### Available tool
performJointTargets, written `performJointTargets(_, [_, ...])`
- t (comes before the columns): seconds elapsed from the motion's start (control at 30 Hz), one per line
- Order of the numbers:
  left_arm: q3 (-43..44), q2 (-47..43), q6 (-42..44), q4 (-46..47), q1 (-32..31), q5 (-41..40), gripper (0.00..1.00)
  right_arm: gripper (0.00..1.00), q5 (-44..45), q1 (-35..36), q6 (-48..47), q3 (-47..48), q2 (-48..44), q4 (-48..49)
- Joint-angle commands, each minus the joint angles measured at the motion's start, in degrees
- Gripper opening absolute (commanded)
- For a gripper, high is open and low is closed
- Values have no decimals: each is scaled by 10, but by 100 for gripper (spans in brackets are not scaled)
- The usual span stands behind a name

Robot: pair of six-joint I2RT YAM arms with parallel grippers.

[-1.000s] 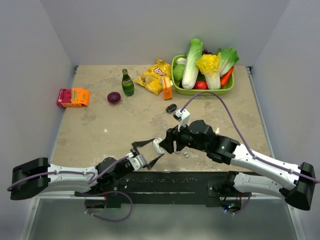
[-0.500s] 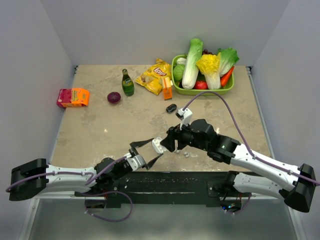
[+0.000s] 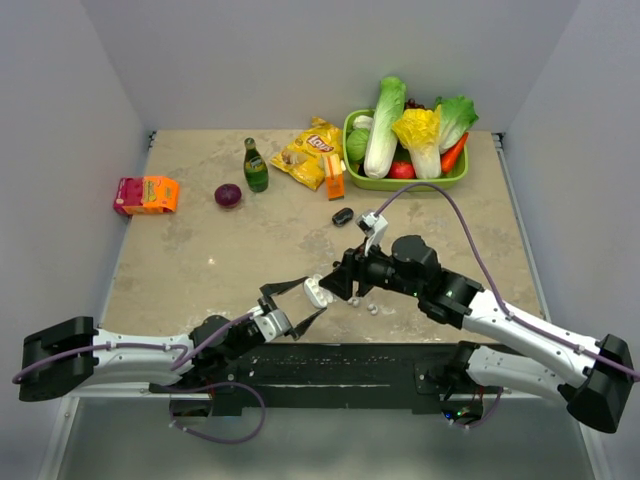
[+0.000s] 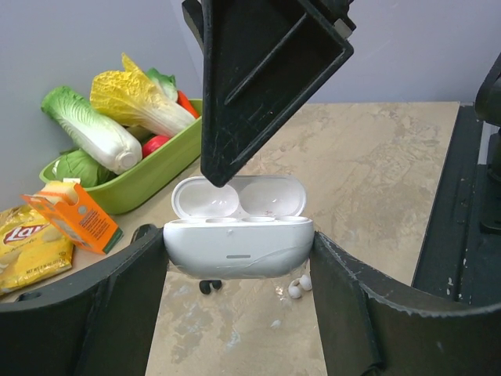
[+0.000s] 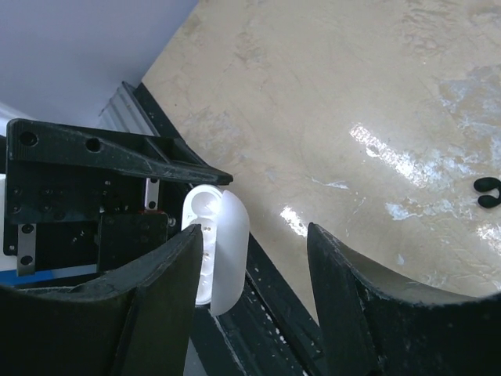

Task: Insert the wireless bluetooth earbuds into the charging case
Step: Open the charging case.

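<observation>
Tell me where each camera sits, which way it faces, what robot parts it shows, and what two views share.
Top external: above and behind the arms, looking down on the table; shows both arms, the left tool and the right tool.
Left wrist: on the left arm, facing the green basket; its own fingers clamp the open charging case.
Right wrist: angled down toward the left arm and the near edge; its own fingers are spread.
Shared: both wrist views show the charging case.

One finger (image 4: pixel 258 86) of the right gripper (image 3: pixel 338 287) hides part of the charging case (image 4: pixel 238 249) lid. Black earbud (image 4: pixel 208 287) half behind case. White earbuds (image 3: pixel 372 309) small but visible from above.
</observation>
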Motion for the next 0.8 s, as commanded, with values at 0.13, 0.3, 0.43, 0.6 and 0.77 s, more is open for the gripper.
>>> performJointTargets(0.13, [-1, 2, 9, 55, 0, 11, 0, 55, -81, -33, 29, -17, 4, 65])
performJointTargets(0.3, [0, 8, 9, 60, 0, 12, 0, 55, -101, -33, 30, -19, 13, 73])
performJointTargets(0.43, [0, 9, 9, 63, 0, 11, 0, 53, -107, -33, 30, -20, 21, 73])
performJointTargets(0.6, [0, 8, 10, 65, 0, 11, 0, 50, -109, -33, 31, -21, 26, 69])
performJointTargets(0.77, [-1, 8, 10, 67, 0, 10, 0, 45, -109, -33, 33, -31, 22, 71])
